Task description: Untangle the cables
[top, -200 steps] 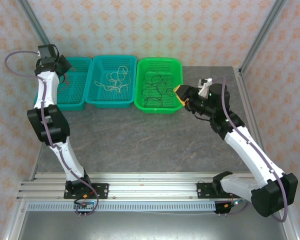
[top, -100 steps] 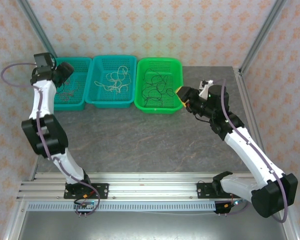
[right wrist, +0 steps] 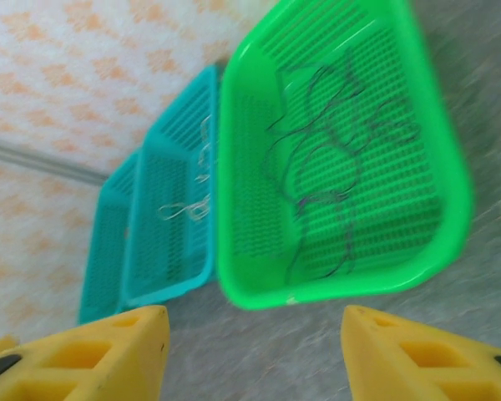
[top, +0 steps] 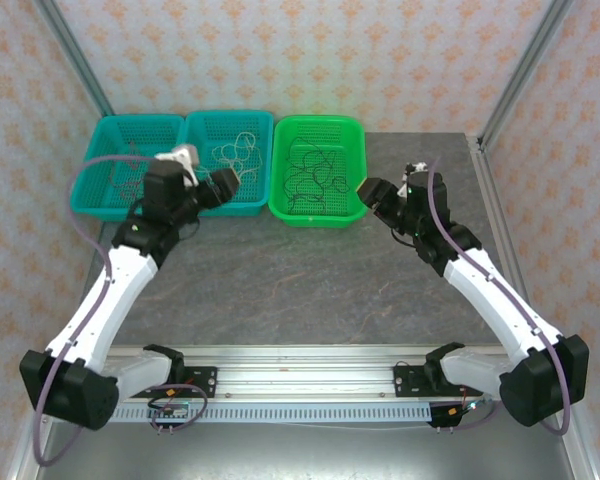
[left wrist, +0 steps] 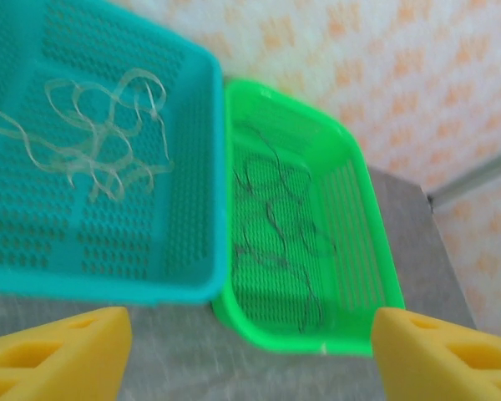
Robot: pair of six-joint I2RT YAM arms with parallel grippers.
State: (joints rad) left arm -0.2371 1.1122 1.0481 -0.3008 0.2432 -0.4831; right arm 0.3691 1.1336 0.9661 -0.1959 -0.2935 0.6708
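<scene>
Left gripper [top: 223, 184] swung right, jaws opened

Three perforated plastic baskets stand rim to rim along the 12 o'clock edge of the grey marbled table [top: 300, 285]. The green basket [top: 320, 121] sits at 12, a teal basket [top: 230, 116] at its 9 o'clock side, and a second teal basket [top: 120, 122] beyond that. Patterned wallpaper [top: 310, 50] backs them. An aluminium rail [top: 300, 366] lies at 6 o'clock.
</scene>
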